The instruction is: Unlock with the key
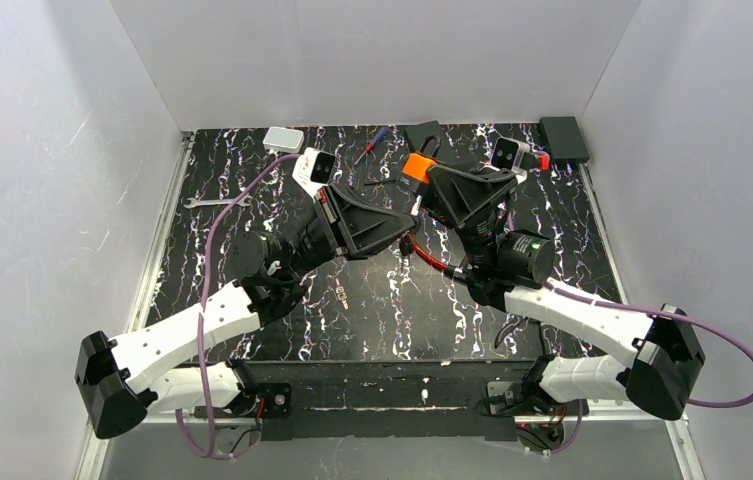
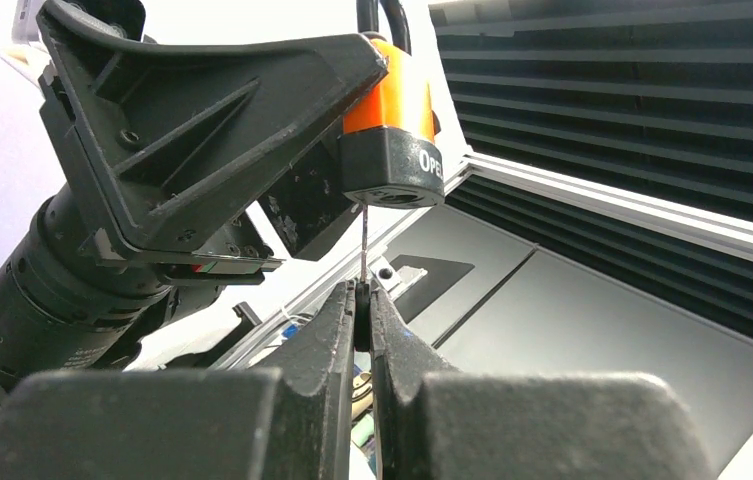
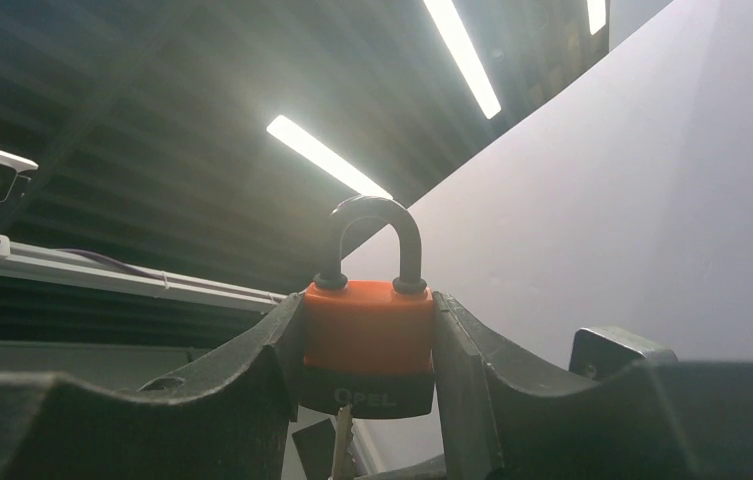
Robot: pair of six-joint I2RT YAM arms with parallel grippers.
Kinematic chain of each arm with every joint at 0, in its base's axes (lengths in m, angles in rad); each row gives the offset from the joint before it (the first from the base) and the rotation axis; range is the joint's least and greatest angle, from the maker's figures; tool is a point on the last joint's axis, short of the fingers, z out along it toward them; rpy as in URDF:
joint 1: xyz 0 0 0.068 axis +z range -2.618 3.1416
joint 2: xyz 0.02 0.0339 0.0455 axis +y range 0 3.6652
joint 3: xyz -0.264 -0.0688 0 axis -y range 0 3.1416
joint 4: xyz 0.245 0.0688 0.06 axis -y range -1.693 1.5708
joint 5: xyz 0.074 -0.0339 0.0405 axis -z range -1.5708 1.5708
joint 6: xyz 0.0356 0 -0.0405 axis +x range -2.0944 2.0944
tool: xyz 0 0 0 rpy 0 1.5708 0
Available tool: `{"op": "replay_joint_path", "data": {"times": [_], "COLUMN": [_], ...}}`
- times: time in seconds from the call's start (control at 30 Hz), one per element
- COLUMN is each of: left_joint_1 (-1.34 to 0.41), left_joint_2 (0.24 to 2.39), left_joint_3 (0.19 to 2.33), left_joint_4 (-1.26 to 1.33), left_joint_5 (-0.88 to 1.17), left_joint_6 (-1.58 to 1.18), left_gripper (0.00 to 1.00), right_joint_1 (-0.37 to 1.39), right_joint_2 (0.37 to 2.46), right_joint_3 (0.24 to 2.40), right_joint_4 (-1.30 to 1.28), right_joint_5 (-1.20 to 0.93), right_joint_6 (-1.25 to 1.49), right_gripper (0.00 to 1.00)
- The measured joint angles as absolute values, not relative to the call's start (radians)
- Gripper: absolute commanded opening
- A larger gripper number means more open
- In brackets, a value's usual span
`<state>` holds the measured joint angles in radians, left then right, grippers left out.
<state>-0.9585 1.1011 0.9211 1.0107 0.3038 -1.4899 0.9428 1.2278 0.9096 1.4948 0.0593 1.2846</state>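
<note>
Left wrist: key (image 2: 362, 310) upright, bit toward padlock (image 2: 389, 130).

A table (image 1: 392, 320) with a black top veined in white stands inside a three-sided booth. Plain white panels close it in: a left wall (image 1: 42, 200), a far wall (image 1: 372, 60) and a right wall (image 1: 702, 180), the left one marked with faint scratches. Silvery metal rails (image 1: 155, 260) run along the table's left and right edges. Overhead the ceiling (image 3: 132, 90) is dark and ribbed with slats, and long bright strip lights (image 3: 327, 160) cross it at a slant
</note>
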Motion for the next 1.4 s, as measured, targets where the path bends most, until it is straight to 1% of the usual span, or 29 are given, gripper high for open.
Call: {"op": "replay_joint_path", "data": {"times": [0.27,0.4,0.5,0.57,0.67,0.77,0.83,0.9,1.0,1.13,1.23,1.4], "left_joint_1": [-0.965,-0.965,-0.965,-0.965,-0.964,-0.964,-0.964,-0.964,-0.963,-0.963,-0.963,-0.963], "left_joint_2": [1.084,1.018,0.965,0.93,0.859,0.786,0.732,0.686,0.633,0.622,0.623,0.604], "left_joint_3": [0.911,0.843,0.798,0.77,0.709,0.673,0.656,0.64,0.62,0.602,0.583,0.567], "left_joint_4": [1.006,1.001,0.986,0.953,0.863,0.722,0.622,0.545,0.43,0.327,0.257,0.125], "left_joint_5": [0.304,0.304,0.315,0.327,0.336,0.337,0.336,0.333,0.325,0.315,0.307,0.275], "left_joint_6": [-1.476,-1.457,-1.432,-1.407,-1.359,-1.298,-1.252,-1.214,-1.158,-1.109,-1.084,-1.045], "left_gripper": [0.0,0.0,0.0,0.0,0.0,0.0,0.0,0.0,0.0,0.0,0.0,0.0], "right_joint_1": [0.938,0.93,0.927,0.927,0.927,0.927,0.927,0.925,0.925,0.938,0.963,1.014], "right_joint_2": [1.227,1.208,1.142,1.052,0.905,0.808,0.784,0.808,0.942,1.159,1.268,1.423], "right_joint_3": [0.91,0.903,0.886,0.883,0.92,0.964,0.968,0.969,0.953,0.876,0.857,0.857], "right_joint_4": [1.495,1.489,1.447,1.29,0.922,0.529,0.337,0.109,-0.155,-0.346,-0.422,-0.385], "right_joint_5": [0.052,0.071,0.071,0.075,0.118,0.24,0.312,0.377,0.421,0.435,0.453,0.484], "right_joint_6": [1.283,1.263,1.214,1.156,1.036,0.957,0.948,0.954,0.977,0.994,0.998,1.007], "right_gripper": [0.01,0.01,0.01,0.01,0.01,0.01,0.01,0.01,0.01,0.01,0.01,0.01]}}
